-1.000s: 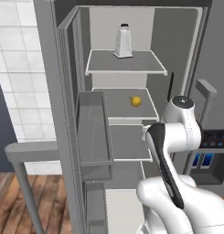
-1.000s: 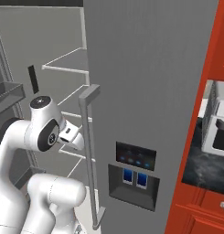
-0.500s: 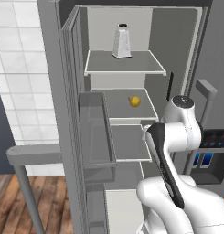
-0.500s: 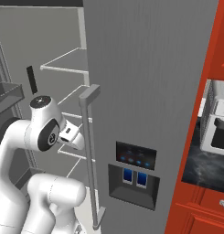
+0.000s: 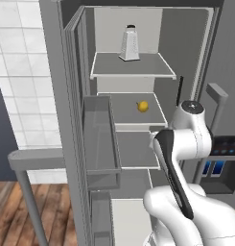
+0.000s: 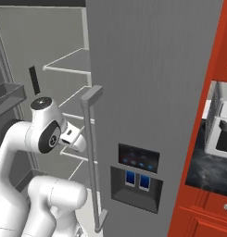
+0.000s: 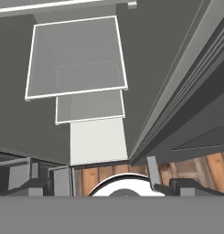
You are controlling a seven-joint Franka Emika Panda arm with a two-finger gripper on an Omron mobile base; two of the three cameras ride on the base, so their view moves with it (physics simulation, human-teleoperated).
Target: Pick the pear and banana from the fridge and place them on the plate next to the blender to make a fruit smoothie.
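Flat, even rendered light with no glare and only faint soft shading fills the open fridge (image 5: 138, 72), whose pale shelves read brightest against dim grey walls, while edges look slightly soft and jagged, and its dispenser panel (image 6: 137, 169) glows blue.

Open fridge (image 5: 195, 53) front, wide free entry between left door bins (image 5: 100, 139) and right wall. Bare shelf space all around the pear (image 5: 143, 106). Box grater (image 5: 129, 43) alone on top shelf. Closed right door with handle (image 6: 92, 157) blocking the right side.
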